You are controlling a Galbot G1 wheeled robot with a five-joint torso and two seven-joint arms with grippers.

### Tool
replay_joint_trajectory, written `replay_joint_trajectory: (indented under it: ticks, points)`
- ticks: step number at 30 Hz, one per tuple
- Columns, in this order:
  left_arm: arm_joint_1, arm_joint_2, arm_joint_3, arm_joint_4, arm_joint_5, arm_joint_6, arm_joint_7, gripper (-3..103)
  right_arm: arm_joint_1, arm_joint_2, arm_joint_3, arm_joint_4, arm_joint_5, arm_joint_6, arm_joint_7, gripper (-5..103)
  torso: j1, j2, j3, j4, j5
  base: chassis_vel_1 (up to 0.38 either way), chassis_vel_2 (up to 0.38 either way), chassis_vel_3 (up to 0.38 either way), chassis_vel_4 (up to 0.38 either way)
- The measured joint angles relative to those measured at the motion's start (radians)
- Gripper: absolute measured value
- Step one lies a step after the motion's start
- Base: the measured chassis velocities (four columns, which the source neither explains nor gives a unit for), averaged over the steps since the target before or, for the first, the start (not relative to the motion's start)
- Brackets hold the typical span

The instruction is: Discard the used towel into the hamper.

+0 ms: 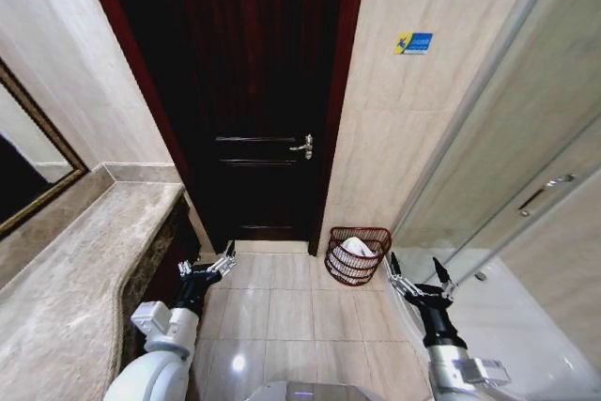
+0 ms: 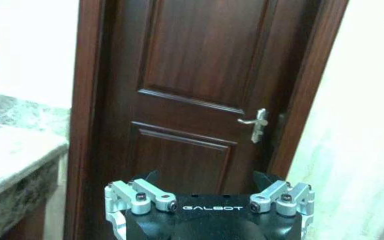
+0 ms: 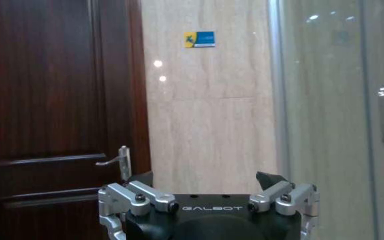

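Note:
The hamper [image 1: 357, 254], a dark reddish-brown wire basket, stands on the tiled floor by the wall, right of the door. A white towel [image 1: 356, 249] lies inside it. My left gripper [image 1: 208, 262] hangs open over the floor beside the counter, empty. My right gripper [image 1: 419, 273] is open and empty too, just right of the hamper and nearer to me. In the left wrist view the left gripper [image 2: 205, 181] points at the door. In the right wrist view the right gripper [image 3: 204, 179] faces the tiled wall.
A dark wooden door [image 1: 246, 91] with a metal handle [image 1: 302, 146] is straight ahead. A marble counter [image 1: 66, 279] and a framed mirror [image 1: 28, 171] run along the left. A glass shower enclosure [image 1: 526, 185] closes off the right. Tiled floor [image 1: 272, 307] lies between.

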Motion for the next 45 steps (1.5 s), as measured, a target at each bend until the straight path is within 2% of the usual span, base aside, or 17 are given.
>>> replay_joint_trajectory:
  ticks: [45]
  points:
    - [0.0, 0.0, 0.0, 0.0, 0.0, 0.0, 0.0, 97, 0.0, 0.0, 0.0, 0.0, 0.0, 0.0, 0.0, 100, 0.0, 0.0, 0.0, 0.0, 0.0001, -0.108, -0.117, -0.113, -0.116]
